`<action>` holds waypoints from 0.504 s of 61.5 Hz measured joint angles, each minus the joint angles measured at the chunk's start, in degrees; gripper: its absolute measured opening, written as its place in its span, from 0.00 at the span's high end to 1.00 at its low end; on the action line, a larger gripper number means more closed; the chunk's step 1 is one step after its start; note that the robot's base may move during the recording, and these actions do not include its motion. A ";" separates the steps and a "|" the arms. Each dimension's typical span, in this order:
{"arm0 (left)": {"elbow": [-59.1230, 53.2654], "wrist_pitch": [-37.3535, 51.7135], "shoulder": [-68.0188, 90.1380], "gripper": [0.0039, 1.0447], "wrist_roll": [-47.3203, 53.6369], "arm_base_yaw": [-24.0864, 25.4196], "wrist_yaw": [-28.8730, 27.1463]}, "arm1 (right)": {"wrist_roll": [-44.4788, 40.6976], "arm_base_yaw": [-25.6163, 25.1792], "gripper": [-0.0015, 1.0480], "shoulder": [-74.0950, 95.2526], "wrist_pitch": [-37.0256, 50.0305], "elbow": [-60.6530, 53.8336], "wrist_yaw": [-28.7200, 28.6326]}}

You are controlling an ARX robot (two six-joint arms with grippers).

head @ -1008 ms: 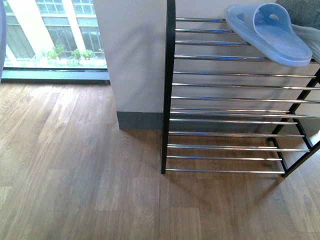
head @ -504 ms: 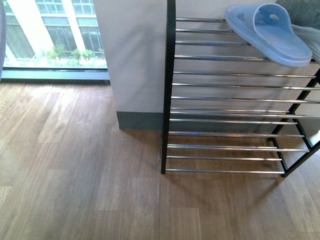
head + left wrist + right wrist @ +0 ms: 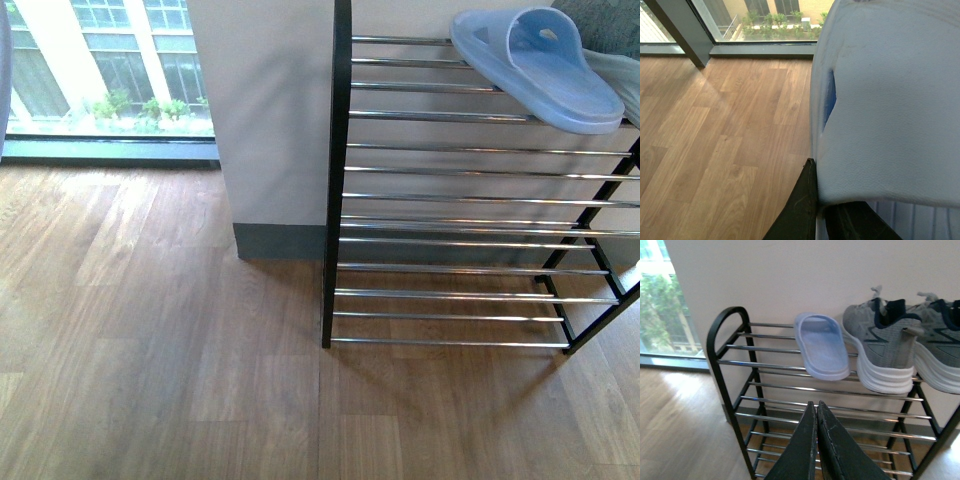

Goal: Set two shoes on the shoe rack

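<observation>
The shoe rack (image 3: 450, 200) with black frame and chrome rods stands against the wall; in the right wrist view the shoe rack (image 3: 735, 347) shows its rounded end. On its top tier lies a pale blue slipper (image 3: 545, 65), also the slipper (image 3: 821, 346) beside two grey sneakers (image 3: 880, 345) (image 3: 940, 352). My left gripper (image 3: 816, 170) is shut on a second pale blue slipper (image 3: 890, 110), held above the wooden floor. My right gripper (image 3: 816, 405) is shut and empty, in front of the rack's middle tiers. Neither arm shows in the front view.
A white wall column with grey skirting (image 3: 275, 120) stands left of the rack. A floor-to-ceiling window (image 3: 100, 70) lies at the far left. Wooden floor (image 3: 160, 350) spreads in front of the rack.
</observation>
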 joint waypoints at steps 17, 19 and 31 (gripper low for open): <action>0.00 0.00 0.00 0.98 0.00 0.00 0.02 | -0.02 1.77 0.98 -8.46 -7.41 -0.28 0.50; 0.00 0.00 0.00 0.98 0.00 0.00 0.00 | -0.02 1.77 0.98 -9.57 -8.52 -0.28 0.50; 0.00 0.00 0.00 0.98 0.00 0.00 0.00 | -0.02 1.81 0.98 -14.69 -13.51 -0.28 0.50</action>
